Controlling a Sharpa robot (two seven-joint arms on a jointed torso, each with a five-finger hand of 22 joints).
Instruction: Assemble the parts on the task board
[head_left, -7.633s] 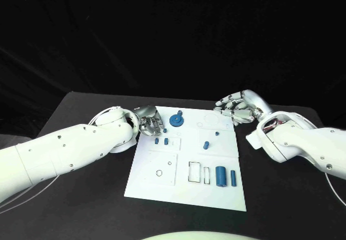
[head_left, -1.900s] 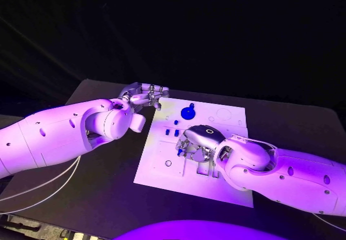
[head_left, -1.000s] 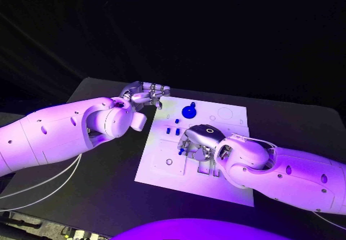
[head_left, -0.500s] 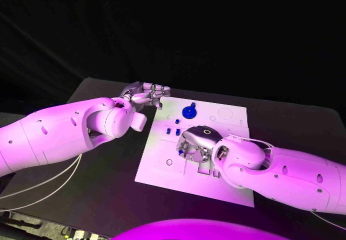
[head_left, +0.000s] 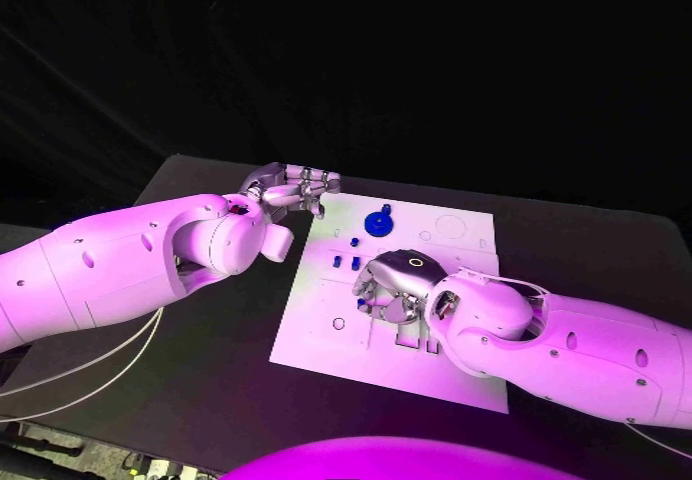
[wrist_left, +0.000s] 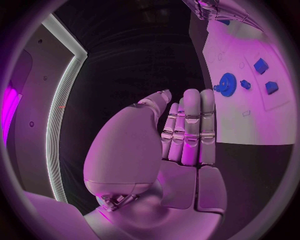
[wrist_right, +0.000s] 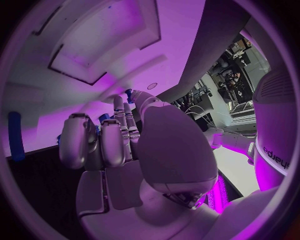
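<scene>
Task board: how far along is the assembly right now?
Still under way: the blue gear stands near the far edge of the task board. In hand: the right hand is down over the board's middle; whether it holds a part is hidden. Left: at least three small blue pieces remain. The left hand holds nothing.

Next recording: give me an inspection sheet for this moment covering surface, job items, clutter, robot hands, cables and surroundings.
Surface: black table, bare where it shows.
Job's things: white task board in the middle; blue gear near its far edge; three small blue pegs nearer, left of the right hand; cut-out slots partly covered by that hand.
Clutter: nothing seen.
Robot hands: left robot hand hovers at the board's far left corner, fingers straight and together, holding nothing. Right robot hand is low over the board's middle, fingers curled down; whether it holds a part cannot be told.
Cables: white cables hang under the left arm.
Surroundings: dark backdrop.
</scene>
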